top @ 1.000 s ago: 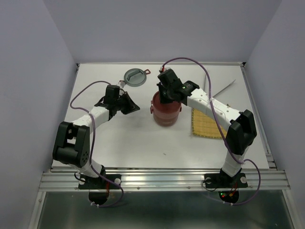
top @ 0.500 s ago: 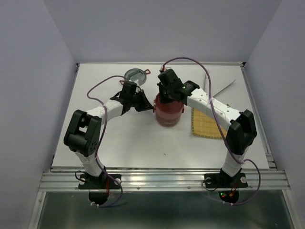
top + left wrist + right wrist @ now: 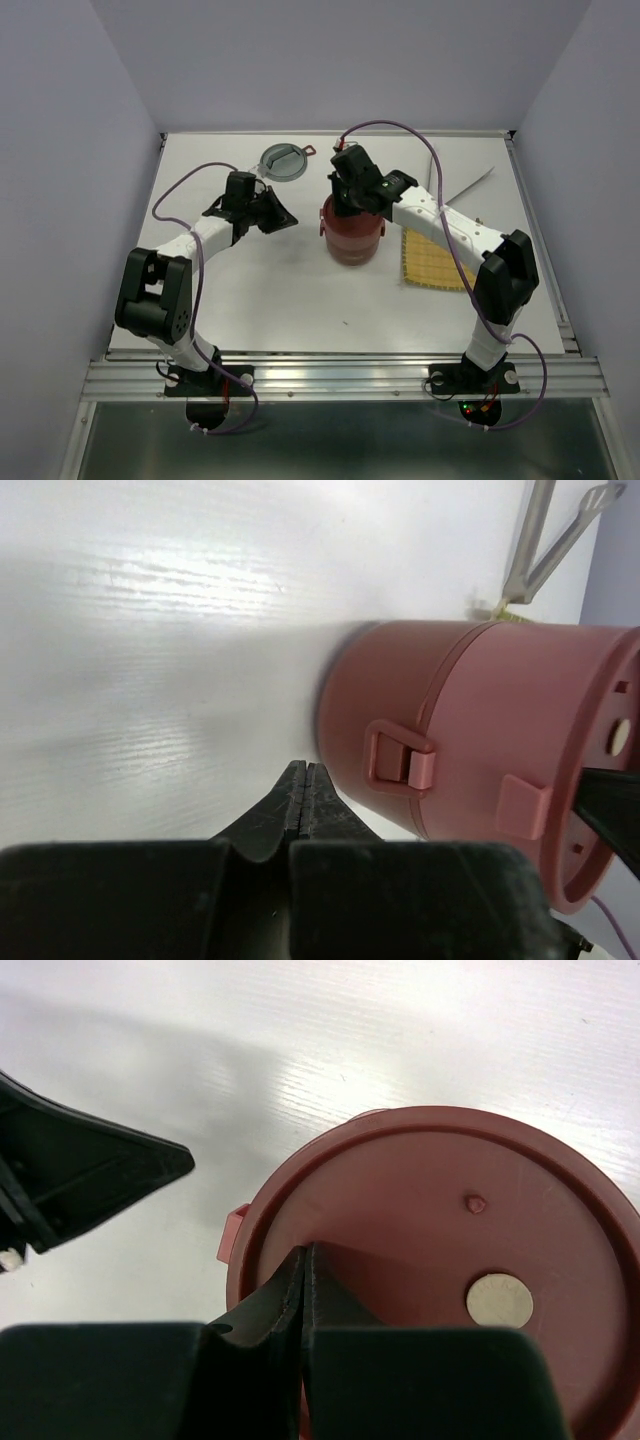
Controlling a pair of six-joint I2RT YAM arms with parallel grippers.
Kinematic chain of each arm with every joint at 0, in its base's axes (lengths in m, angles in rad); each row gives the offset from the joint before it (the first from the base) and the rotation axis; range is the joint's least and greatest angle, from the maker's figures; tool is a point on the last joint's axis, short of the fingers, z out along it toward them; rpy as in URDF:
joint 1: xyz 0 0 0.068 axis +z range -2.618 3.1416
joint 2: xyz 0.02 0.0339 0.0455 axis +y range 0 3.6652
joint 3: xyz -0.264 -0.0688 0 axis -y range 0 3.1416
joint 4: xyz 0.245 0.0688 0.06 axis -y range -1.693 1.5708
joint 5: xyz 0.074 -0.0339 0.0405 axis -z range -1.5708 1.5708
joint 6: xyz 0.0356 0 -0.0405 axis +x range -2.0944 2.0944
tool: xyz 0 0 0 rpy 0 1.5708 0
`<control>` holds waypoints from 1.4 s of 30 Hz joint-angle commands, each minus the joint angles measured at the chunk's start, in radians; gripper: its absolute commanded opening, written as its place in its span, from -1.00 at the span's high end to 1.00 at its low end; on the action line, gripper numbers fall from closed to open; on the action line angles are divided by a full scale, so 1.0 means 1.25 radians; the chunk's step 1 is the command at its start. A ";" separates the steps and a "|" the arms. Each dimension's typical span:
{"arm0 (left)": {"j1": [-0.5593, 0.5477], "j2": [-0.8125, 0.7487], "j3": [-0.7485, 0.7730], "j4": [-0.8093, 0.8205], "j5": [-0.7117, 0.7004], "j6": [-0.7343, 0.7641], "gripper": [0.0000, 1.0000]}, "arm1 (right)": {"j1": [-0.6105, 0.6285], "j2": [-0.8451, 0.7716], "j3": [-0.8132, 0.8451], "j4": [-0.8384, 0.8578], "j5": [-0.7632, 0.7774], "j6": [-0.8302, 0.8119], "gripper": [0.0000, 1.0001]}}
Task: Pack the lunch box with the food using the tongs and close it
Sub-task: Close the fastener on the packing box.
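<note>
Black left tool (image 3: 288,219), tips pressed together on nothing, hovers just left of the round dark-red lunch box (image 3: 350,243) on the white tabletop (image 3: 280,300), the right tool (image 3: 305,1255), likewise closed and empty, above its flat lid (image 3: 430,1210), long silver metal tongs (image 3: 470,181) lying far right.

Bright, even light falls from above. The flat white table (image 3: 300,290) shines, with a pale glare patch in the left wrist view. Soft grey shadows lie on it beside the round dark-red lunch box (image 3: 351,240). The left gripper (image 3: 305,775) and right gripper (image 3: 304,1258) look blurry (very close to their cameras).
</note>
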 commanded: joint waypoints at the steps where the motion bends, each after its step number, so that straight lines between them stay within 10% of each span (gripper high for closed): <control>1: 0.013 -0.050 -0.003 0.018 0.004 0.005 1.00 | 0.014 0.051 -0.057 -0.120 -0.039 0.007 0.99; 17: -0.202 0.114 0.169 0.080 0.027 -0.044 1.00 | 0.014 0.033 -0.083 -0.119 -0.028 0.023 0.99; 32: -0.107 0.028 0.091 0.011 -0.003 -0.007 1.00 | 0.014 -0.121 -0.035 -0.094 0.156 0.070 0.99; 42: -0.106 0.022 0.113 -0.061 -0.046 0.005 1.00 | -0.299 -0.265 -0.210 -0.065 0.082 0.050 0.99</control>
